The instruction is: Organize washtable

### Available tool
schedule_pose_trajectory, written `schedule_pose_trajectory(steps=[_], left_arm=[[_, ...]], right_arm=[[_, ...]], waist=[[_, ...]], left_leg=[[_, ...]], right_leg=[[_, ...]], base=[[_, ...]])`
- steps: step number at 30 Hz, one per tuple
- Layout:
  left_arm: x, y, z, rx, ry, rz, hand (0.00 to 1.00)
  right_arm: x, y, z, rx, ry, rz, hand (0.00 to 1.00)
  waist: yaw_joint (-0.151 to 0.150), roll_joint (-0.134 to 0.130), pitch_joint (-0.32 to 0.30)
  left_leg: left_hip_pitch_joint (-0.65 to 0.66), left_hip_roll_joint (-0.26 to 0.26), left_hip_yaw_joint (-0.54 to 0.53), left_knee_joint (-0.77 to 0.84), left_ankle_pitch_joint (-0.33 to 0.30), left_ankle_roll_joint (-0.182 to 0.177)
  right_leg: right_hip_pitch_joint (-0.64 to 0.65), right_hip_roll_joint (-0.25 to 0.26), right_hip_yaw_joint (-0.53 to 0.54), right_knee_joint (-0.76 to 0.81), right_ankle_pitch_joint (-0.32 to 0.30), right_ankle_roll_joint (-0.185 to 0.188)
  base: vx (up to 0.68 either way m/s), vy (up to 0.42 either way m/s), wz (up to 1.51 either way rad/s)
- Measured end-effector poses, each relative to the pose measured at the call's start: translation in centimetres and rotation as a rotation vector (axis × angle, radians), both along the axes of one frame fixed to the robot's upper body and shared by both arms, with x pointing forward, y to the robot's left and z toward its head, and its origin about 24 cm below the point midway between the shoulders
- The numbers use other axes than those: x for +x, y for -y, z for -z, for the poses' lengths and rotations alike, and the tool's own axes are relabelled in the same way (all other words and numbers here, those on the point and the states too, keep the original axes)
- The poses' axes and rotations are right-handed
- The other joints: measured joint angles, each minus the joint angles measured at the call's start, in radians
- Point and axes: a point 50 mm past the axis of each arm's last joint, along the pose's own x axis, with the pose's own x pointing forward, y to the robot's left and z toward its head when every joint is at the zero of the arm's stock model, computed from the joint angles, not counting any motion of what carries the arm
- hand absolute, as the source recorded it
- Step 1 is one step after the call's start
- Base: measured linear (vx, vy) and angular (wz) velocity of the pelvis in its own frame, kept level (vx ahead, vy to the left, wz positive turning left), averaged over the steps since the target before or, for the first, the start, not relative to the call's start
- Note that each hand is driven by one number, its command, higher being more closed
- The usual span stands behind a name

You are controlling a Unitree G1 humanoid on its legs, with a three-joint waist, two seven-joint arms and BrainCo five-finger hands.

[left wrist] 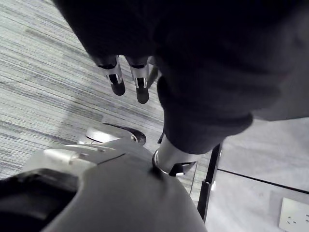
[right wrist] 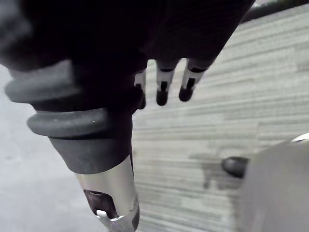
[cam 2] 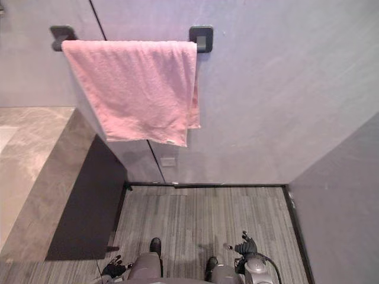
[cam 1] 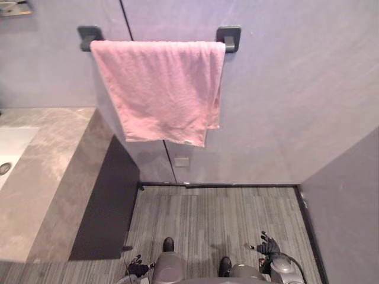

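Note:
A pink towel point(cam 1: 157, 89) hangs folded over a dark wall bar point(cam 1: 228, 39) straight ahead on the grey wall. The stone washtable point(cam 1: 41, 177) runs along the left, with a white sink point(cam 1: 10, 151) set in it. My left hand point(cam 1: 138, 268) hangs low at the lower left, fingers point(left wrist: 117, 79) straight and empty above the floor. My right hand point(cam 1: 268, 246) hangs low at the lower right, its fingers point(right wrist: 161, 87) relaxed and holding nothing.
A striped grey floor point(cam 1: 213, 219) lies between the washtable's dark side panel point(cam 1: 109, 207) and a grey wall on the right point(cam 1: 349, 207). A wall socket point(cam 1: 182, 161) sits below the towel. A small shelf point(cam 1: 13, 7) shows at the top left corner.

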Motion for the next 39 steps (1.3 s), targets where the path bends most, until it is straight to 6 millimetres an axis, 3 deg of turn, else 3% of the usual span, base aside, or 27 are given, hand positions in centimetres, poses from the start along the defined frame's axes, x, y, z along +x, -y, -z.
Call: schedule_pose_trajectory(steps=[1,2,3,4,5,7,8,9,10,11,12,14,15,16,17,18,19,20,22,26,29,31,33,34,36,38,39], left_arm=[[-0.3,-0.2,0.0,-0.003,-0.002,-0.024,0.00],[-0.5,-0.3,0.0,-0.008,-0.004,-0.030,0.00],[-0.6,-0.3,0.0,-0.011,-0.004,-0.038,0.00],[-0.6,-0.4,0.0,-0.011,-0.003,-0.045,0.00],[-0.7,-0.4,0.0,-0.012,-0.002,-0.049,0.00],[-1.2,-0.5,0.1,-0.019,-0.006,-0.064,0.00],[-1.7,-0.9,0.1,-0.020,-0.010,-0.092,0.00],[-1.9,-1.7,0.0,-0.006,-0.012,-0.112,0.00],[-2.4,-2.1,0.0,-0.004,-0.014,-0.158,0.00],[-2.8,-2.2,0.0,-0.001,-0.019,-0.176,0.00],[-3.1,-2.4,0.0,0.001,-0.025,-0.193,0.00],[-2.9,-2.3,-0.1,-0.001,-0.012,-0.196,0.00],[-2.5,-2.2,-0.1,-0.001,-0.004,-0.191,0.00],[-2.0,-2.3,-0.2,0.000,0.004,-0.190,0.00],[-1.8,-2.4,-0.2,0.001,0.008,-0.189,0.00],[-1.7,-2.6,-0.3,0.008,0.012,-0.185,0.00],[-2.1,-2.4,-0.2,0.008,0.001,-0.187,0.00],[-2.1,-2.5,-0.2,0.016,-0.002,-0.190,0.00],[-1.9,-2.5,-0.2,0.025,-0.005,-0.167,0.00],[-2.0,-1.6,0.0,0.016,-0.023,-0.103,0.00],[-2.6,-1.6,0.2,0.029,-0.052,-0.067,0.00],[-3.0,-1.5,0.2,0.035,-0.069,-0.048,0.00],[-3.5,-1.5,0.3,0.041,-0.088,-0.037,0.00],[-3.8,-1.5,0.4,0.048,-0.098,-0.037,0.00],[-4.1,-1.7,0.4,0.062,-0.109,-0.057,0.00],[-4.6,-1.9,0.4,0.066,-0.121,-0.080,0.00],[-4.9,-2.3,0.3,0.080,-0.129,-0.086,0.00]], right_arm=[[-0.8,0.9,0.1,-0.013,-0.015,0.040,0.00],[-1.4,1.1,0.2,-0.014,-0.031,0.053,0.00],[-2.7,2.0,0.4,-0.024,-0.067,0.089,0.00],[-4.4,2.5,0.7,-0.028,-0.116,0.115,0.00],[-5.2,2.7,0.9,-0.027,-0.138,0.136,0.00],[-6.9,2.5,1.3,-0.006,-0.194,0.173,0.00],[-8.2,2.1,1.6,0.010,-0.239,0.179,0.00],[-8.9,1.1,2.0,0.038,-0.264,0.190,0.00],[-9.6,0.2,2.2,0.065,-0.273,0.233,0.00],[-9.9,0.4,2.1,0.062,-0.270,0.250,0.00],[-10.3,0.5,2.0,0.060,-0.264,0.267,0.00],[-9.9,0.8,2.0,0.062,-0.249,0.291,0.00],[-10.0,0.7,2.0,0.074,-0.245,0.314,0.00],[-10.4,0.1,2.1,0.095,-0.246,0.346,0.00],[-10.4,-0.1,2.1,0.101,-0.235,0.378,0.00],[-10.3,0.3,2.0,0.100,-0.212,0.401,0.00],[-10.4,0.7,1.8,0.097,-0.193,0.409,0.00],[-10.1,0.7,1.8,0.099,-0.182,0.411,0.00],[-9.9,0.4,1.8,0.113,-0.175,0.422,0.00],[-9.7,0.7,1.8,0.108,-0.167,0.432,0.00],[-9.0,0.8,1.7,0.106,-0.153,0.428,0.00],[-8.8,0.8,1.7,0.110,-0.152,0.426,0.00],[-8.6,0.8,1.7,0.108,-0.149,0.419,0.00],[-8.3,0.9,1.7,0.099,-0.151,0.390,0.00],[-7.3,0.1,1.7,0.102,-0.153,0.324,0.00],[-6.9,-0.2,1.8,0.104,-0.154,0.294,0.00],[-6.8,-0.9,1.9,0.119,-0.154,0.286,0.00]], waist=[[-0.002,-0.024,-0.001],[-0.001,-0.026,-0.005],[-0.002,-0.034,-0.006],[-0.004,-0.038,-0.007],[-0.004,-0.039,-0.008],[-0.008,-0.042,-0.016],[-0.020,-0.070,-0.034],[-0.030,-0.096,-0.038],[-0.027,-0.106,-0.036],[-0.032,-0.111,-0.035],[-0.043,-0.095,-0.046],[-0.058,-0.089,-0.049],[-0.064,-0.095,-0.056],[-0.080,-0.101,-0.072],[-0.079,-0.110,-0.070],[-0.084,-0.102,-0.071],[-0.089,-0.078,-0.079],[-0.094,-0.074,-0.075],[-0.094,-0.090,-0.097],[-0.097,-0.069,-0.129],[-0.085,-0.068,-0.123],[-0.085,-0.068,-0.120],[-0.084,-0.066,-0.119],[-0.082,-0.056,-0.114],[-0.081,-0.064,-0.111],[-0.072,-0.085,-0.106],[-0.064,-0.119,-0.099]], left_leg=[[0.012,-0.018,0.072,-0.006,0.012,0.009],[0.008,-0.029,0.092,0.027,0.011,0.009],[-0.006,-0.046,0.121,0.167,-0.001,0.017],[-0.005,-0.052,0.165,0.294,-0.058,0.073],[-0.005,-0.046,0.187,0.332,-0.077,0.085],[-0.023,-0.064,0.200,0.305,-0.060,0.099],[0.014,-0.091,0.169,0.159,-0.017,0.098],[0.038,-0.086,0.203,0.185,-0.053,0.126],[0.050,-0.040,0.279,0.385,-0.147,0.152],[0.051,-0.019,0.307,0.434,-0.162,0.158],[0.061,0.008,0.365,0.456,-0.167,0.153],[0.041,-0.037,0.420,0.371,-0.156,0.167],[0.056,-0.083,0.396,0.265,-0.145,0.185],[0.102,-0.093,0.473,0.169,-0.176,0.203],[0.101,-0.061,0.555,0.211,-0.194,0.213],[0.108,0.009,0.676,0.285,-0.206,0.214],[0.113,0.053,0.727,0.275,-0.195,0.170],[0.097,0.022,0.707,0.256,-0.169,0.158],[0.096,-0.079,0.633,0.135,-0.117,0.186],[0.146,-0.228,0.507,-0.142,0.008,0.204],[0.150,-0.256,0.468,-0.178,0.037,0.218],[0.145,-0.260,0.435,-0.178,0.035,0.220],[0.151,-0.256,0.384,-0.177,0.034,0.223],[0.159,-0.233,0.343,-0.177,0.038,0.229],[0.154,-0.216,0.287,-0.177,0.051,0.228],[0.157,-0.223,0.239,-0.177,0.062,0.216],[0.165,-0.252,0.219,-0.180,0.066,0.210]], right_leg=[[-0.016,-0.040,-0.020,-0.001,0.001,-0.027],[-0.025,-0.055,-0.031,0.008,0.000,-0.030],[-0.043,-0.089,-0.051,0.030,-0.005,-0.030],[-0.048,-0.113,-0.071,0.050,-0.009,-0.025],[-0.058,-0.121,-0.082,0.068,-0.012,-0.021],[-0.073,-0.117,-0.099,0.099,-0.038,-0.006],[-0.071,-0.129,-0.105,0.068,-0.030,-0.019],[-0.067,-0.150,-0.158,0.051,-0.010,-0.025],[-0.042,-0.169,-0.202,0.068,-0.003,-0.016],[-0.034,-0.175,-0.226,0.072,-0.003,-0.015],[-0.028,-0.188,-0.276,0.089,-0.012,-0.004],[-0.054,-0.201,-0.272,0.133,-0.067,0.033],[-0.062,-0.207,-0.246,0.122,-0.072,0.020],[-0.049,-0.223,-0.298,0.085,-0.039,0.004],[-0.034,-0.241,-0.338,0.080,-0.028,0.001],[0.006,-0.260,-0.425,0.068,-0.022,0.014],[0.026,-0.262,-0.473,0.077,-0.036,0.038],[0.015,-0.276,-0.463,0.104,-0.048,0.065],[0.000,-0.279,-0.408,0.080,-0.049,0.064],[0.036,-0.281,-0.415,-0.001,-0.001,0.074],[0.052,-0.292,-0.413,-0.003,0.037,0.096],[0.052,-0.298,-0.386,0.030,0.044,0.085],[0.018,-0.285,-0.231,0.124,0.058,0.045],[-0.017,-0.239,-0.048,0.161,0.021,0.032],[-0.018,-0.151,0.128,0.109,-0.039,0.057],[-0.004,-0.119,0.163,0.005,-0.029,0.063],[0.003,-0.127,0.158,-0.041,0.019,0.069]], base=[[-0.09,-0.016,0.62],[-0.09,0.002,0.68],[-0.06,0.013,0.67],[-0.05,0.031,0.67],[-0.06,0.050,0.71],[-0.06,0.001,0.67],[-0.09,0.033,0.78],[-0.11,0.067,1.05],[-0.08,0.071,0.93],[-0.08,0.068,1.18],[-0.04,0.057,1.11],[-0.13,0.052,1.60],[-0.21,0.089,2.26],[-0.14,0.072,1.95],[-0.08,0.128,2.05],[-0.02,0.108,1.70],[-0.02,0.174,1.79],[-0.04,0.166,1.51],[-0.06,0.169,1.42],[0.00,0.104,1.03],[0.05,0.022,0.41],[0.07,-0.014,0.40],[0.09,-0.008,0.70],[0.11,-0.050,0.77],[0.09,-0.100,1.00],[0.04,-0.105,0.90],[0.03,-0.132,0.75]])
